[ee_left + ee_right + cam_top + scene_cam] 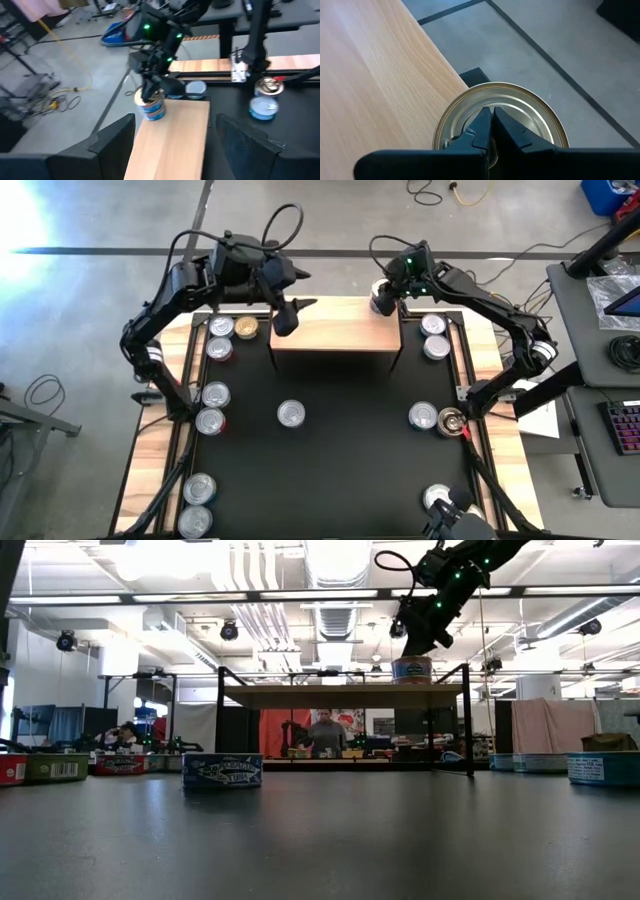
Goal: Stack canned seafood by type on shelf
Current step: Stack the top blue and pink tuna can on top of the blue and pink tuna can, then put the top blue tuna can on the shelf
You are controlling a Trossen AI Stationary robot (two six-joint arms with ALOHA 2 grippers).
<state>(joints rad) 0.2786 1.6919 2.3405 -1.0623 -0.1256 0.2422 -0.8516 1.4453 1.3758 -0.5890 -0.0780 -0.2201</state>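
So we've got the right gripper [491, 131] with its fingers pinched together, tips resting on the silver lid of a blue-labelled tin [151, 108] that sits on the far right corner of the shelf [335, 330]. The left gripper [290, 312] hangs over the shelf's left end, fingers spread apart, holding nothing. Another tin is under the blue-labelled one, and the rest are scattered around the black mat [330, 470].

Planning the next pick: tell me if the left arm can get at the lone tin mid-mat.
Probably yes. The tin stands alone on the mat, nothing near it, and the left pincer is open and empty above the shelf.
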